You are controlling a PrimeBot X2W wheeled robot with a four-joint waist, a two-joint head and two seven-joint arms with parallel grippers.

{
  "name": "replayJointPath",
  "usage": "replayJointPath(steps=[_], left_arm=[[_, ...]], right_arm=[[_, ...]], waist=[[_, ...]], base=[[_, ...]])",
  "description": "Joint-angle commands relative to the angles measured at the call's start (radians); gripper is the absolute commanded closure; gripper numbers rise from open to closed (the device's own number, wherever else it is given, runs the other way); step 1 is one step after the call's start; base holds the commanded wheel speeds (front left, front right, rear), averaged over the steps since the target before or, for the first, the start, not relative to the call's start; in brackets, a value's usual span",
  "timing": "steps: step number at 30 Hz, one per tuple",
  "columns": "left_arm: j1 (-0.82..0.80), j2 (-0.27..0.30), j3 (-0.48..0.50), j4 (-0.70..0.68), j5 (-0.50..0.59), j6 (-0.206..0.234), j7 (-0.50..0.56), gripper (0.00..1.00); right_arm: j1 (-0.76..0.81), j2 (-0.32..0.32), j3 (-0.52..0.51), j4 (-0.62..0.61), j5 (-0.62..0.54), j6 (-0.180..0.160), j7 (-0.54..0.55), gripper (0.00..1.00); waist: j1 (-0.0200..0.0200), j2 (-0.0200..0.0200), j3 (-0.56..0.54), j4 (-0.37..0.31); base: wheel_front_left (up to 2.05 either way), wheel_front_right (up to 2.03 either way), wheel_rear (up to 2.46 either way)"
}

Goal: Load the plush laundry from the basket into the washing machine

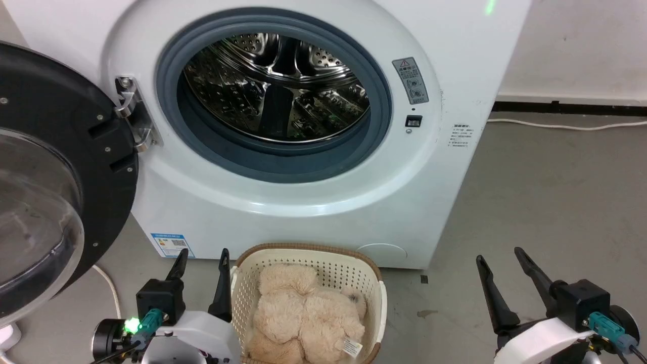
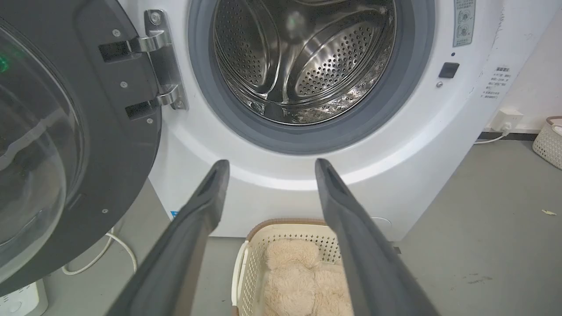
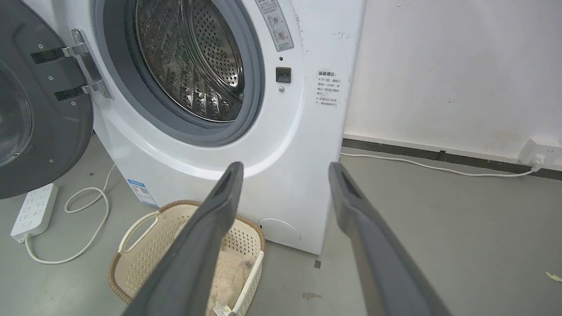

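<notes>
Floor (image 1: 546, 202): plush laundry (image 1: 303, 313) lengthwise in basket (image 1: 346, 273)

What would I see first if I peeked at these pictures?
The big white washing machine stands in the middle, its round door swung open on the left and its shiny drum empty. Before it sits a basket with a fluffy beige plush toy inside, between the open left claw and right claw.

Cannot see the near end of the basket (image 1: 344, 273) or the bottom of the plush laundry (image 1: 303, 313): cut off at the head view's lower edge. Cannot see all of the door (image 1: 50, 91), cut at the left. Cannot read the tiny print (image 1: 460, 137) on the washing machine (image 1: 303, 202).
</notes>
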State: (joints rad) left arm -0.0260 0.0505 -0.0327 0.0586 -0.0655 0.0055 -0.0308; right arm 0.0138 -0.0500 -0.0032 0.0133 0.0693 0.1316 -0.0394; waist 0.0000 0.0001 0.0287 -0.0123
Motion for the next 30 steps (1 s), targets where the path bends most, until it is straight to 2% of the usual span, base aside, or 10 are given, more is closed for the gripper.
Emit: replayJointPath(steps=[1, 14, 30], left_arm=[[-0.022, 0.002, -0.007, 0.013, -0.014, -0.007, -0.012, 0.00], [-0.118, 0.016, -0.040, 0.120, -0.055, -0.026, 0.000, 0.00], [-0.287, 0.066, -0.114, 0.302, -0.079, -0.049, 0.102, 0.00]], right_arm=[[0.006, 0.000, -0.002, -0.001, 0.013, 0.000, -0.013, 0.00], [-0.021, 0.000, -0.004, -0.013, 0.062, 0.000, -0.040, 0.00], [-0.059, 0.000, -0.013, -0.033, 0.149, 0.000, -0.073, 0.00]], waist=[[0.0000, -0.0001, 0.010, -0.005], [0.0000, -0.0001, 0.101, -0.043], [0.0000, -0.0001, 0.263, -0.108]], base=[[0.00, 0.00, 0.00], [0.00, 0.00, 0.00], [0.00, 0.00, 0.00]])
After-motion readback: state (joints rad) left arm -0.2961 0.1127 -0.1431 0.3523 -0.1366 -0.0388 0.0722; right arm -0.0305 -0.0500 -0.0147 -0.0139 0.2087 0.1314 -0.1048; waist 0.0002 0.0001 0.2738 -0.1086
